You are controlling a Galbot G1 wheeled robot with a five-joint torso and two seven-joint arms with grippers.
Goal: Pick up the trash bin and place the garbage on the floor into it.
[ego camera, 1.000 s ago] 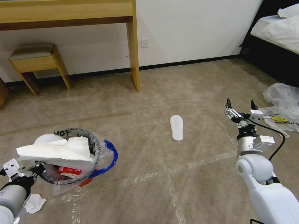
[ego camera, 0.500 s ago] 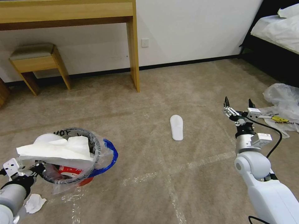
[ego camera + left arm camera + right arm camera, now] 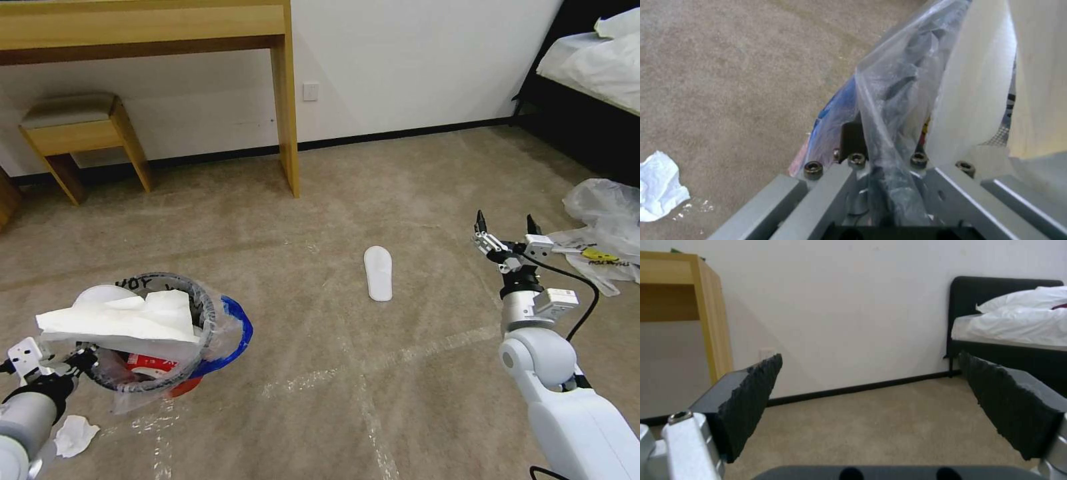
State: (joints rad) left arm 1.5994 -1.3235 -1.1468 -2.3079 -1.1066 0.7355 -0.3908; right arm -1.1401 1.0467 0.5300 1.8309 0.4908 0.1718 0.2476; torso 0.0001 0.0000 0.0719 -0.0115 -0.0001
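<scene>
The trash bin (image 3: 235, 331), dark grey mesh with a clear liner, hangs tilted at the lower left, just above the floor (image 3: 320, 413). My left gripper (image 3: 70, 363) is shut on its rim; the left wrist view shows this gripper (image 3: 882, 146) pinching the rim and liner (image 3: 893, 83). White sheets (image 3: 123, 319) and red litter (image 3: 150, 365) fill the bin. On the carpet lie a white slipper (image 3: 379, 272) and crumpled white paper (image 3: 73, 435), the paper (image 3: 660, 186) beside the bin. My right gripper (image 3: 505, 228) is held open in the air to the right of the slipper, its pads (image 3: 751, 400) holding nothing.
Clear plastic bags (image 3: 603, 223) lie on the carpet at the far right beside a dark bed (image 3: 587, 87). A wooden desk leg (image 3: 285, 113) and a stool (image 3: 80, 130) stand against the back wall. Tape lines (image 3: 373, 363) cross the carpet in front of me.
My right gripper has drifted slightly left and farther from me, staying open. The left gripper and the bin have barely moved.
</scene>
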